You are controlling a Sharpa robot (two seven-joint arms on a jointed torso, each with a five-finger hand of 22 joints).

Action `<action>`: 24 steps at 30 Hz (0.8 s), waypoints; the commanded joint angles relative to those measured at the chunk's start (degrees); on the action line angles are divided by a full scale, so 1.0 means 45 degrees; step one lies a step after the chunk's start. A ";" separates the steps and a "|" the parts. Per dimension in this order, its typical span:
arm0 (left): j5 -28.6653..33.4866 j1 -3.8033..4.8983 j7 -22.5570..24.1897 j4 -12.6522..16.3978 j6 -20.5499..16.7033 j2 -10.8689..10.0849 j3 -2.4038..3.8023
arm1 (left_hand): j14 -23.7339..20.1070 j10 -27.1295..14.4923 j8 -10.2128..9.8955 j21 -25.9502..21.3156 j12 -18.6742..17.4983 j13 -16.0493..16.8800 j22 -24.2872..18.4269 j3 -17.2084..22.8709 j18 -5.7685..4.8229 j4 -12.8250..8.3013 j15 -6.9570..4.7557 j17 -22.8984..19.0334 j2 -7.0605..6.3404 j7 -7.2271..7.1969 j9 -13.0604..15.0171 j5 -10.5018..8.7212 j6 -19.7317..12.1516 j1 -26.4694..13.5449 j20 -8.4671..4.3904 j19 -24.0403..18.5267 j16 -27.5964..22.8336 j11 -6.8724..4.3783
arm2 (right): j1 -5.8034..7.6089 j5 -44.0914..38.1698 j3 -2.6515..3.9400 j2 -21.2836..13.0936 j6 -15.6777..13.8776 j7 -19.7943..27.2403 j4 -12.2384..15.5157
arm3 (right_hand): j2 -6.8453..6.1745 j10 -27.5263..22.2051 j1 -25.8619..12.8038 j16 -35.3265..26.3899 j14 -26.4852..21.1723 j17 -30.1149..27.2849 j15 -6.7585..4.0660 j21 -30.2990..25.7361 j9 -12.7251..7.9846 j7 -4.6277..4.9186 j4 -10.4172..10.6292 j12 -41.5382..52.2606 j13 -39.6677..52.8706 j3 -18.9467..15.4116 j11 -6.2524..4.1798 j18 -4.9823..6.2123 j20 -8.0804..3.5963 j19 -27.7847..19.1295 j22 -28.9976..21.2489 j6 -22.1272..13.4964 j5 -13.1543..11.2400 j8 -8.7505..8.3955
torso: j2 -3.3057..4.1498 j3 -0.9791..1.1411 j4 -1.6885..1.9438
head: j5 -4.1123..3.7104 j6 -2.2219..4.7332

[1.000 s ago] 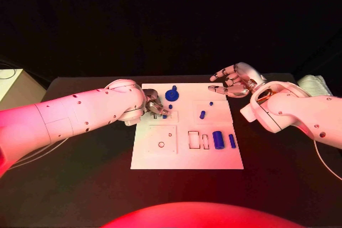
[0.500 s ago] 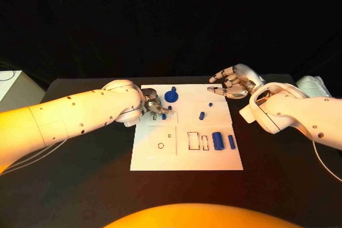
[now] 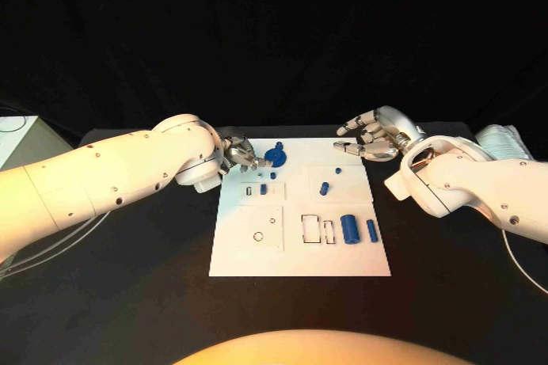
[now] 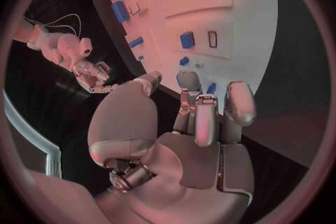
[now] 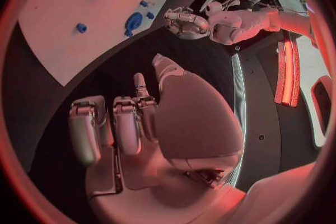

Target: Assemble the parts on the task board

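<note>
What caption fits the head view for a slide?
Both hands, left and right, hover open over the task board.

We see 2 white arms with smooth, rounded shells, each dotted with small dark screw holes. The left arm (image 3: 103,183) is thick and barrel-shaped, with a seam line between its segments and thin pale cables running beneath it. The right arm (image 3: 480,183) has a bulbous wrist housing and a thin cable along its underside. The left hand (image 3: 243,161) and right hand (image 3: 371,135) are silver metal, with jointed fingers and pale rounded pads (image 4: 240,102).
</note>
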 commanded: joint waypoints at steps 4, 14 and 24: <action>0.0564 0.0257 0.0232 -0.1046 0.0891 0.0153 0.0091 | 0.0444 -0.0500 -0.0394 -0.0205 -0.0154 -0.0364 -0.0335 -0.0026 0.0199 0.0006 0.0186 0.1468 0.0023 0.0220 -0.0280 0.0106 -0.0297 0.0541 0.0165 -0.0308 -0.0151 0.0193 | -0.0009 -0.0005 0.0005 0.0023 0.0177 0.0064 -0.0036 | -0.0043 0.0436 -0.0124 -0.0073 0.1177 0.2760 0.0076 -0.0030 -0.0023 -0.0016 0.0066 -0.0033 0.2494 0.0023 0.0053 -0.0145 0.0011 0.1266 0.3255 0.0015 -0.0023 0.0032 | 0.0037 0.0009 -0.0021 | 0.0091 0.0150; 0.0512 0.0622 0.0347 -0.3150 0.1269 0.1046 0.0117 | 0.0427 -0.0592 -0.0579 -0.0212 -0.0117 -0.0368 -0.0321 -0.0095 0.0197 0.0024 0.0261 0.1453 0.0056 0.0314 -0.0428 0.0103 -0.0419 0.0547 0.0228 -0.0305 -0.0152 0.0277 | -0.0009 -0.0006 0.0005 0.0075 0.0197 0.0063 -0.0076 | -0.0040 0.0435 -0.0129 -0.0076 0.1175 0.2754 0.0075 -0.0025 -0.0024 -0.0017 0.0062 -0.0034 0.2493 0.0026 0.0052 -0.0146 0.0011 0.1268 0.3259 0.0014 -0.0017 0.0032 | 0.0119 -0.0010 -0.0030 | 0.0127 0.0278; 0.0583 0.0683 0.0310 -0.4530 0.2018 0.1886 -0.0061 | 0.0407 -0.0634 -0.0631 -0.0240 -0.0104 -0.0369 -0.0377 -0.0117 0.0210 0.0026 0.0289 0.1419 0.0103 0.0344 -0.0479 0.0087 -0.0439 0.0525 0.0254 -0.0350 -0.0164 0.0308 | -0.0009 -0.0006 0.0006 0.0101 0.0204 0.0063 -0.0059 | -0.0040 0.0435 -0.0129 -0.0076 0.1175 0.2754 0.0075 -0.0025 -0.0024 -0.0017 0.0062 -0.0034 0.2493 0.0026 0.0052 -0.0146 0.0011 0.1268 0.3259 0.0014 -0.0017 0.0032 | 0.0188 -0.0036 -0.0060 | 0.0150 0.0305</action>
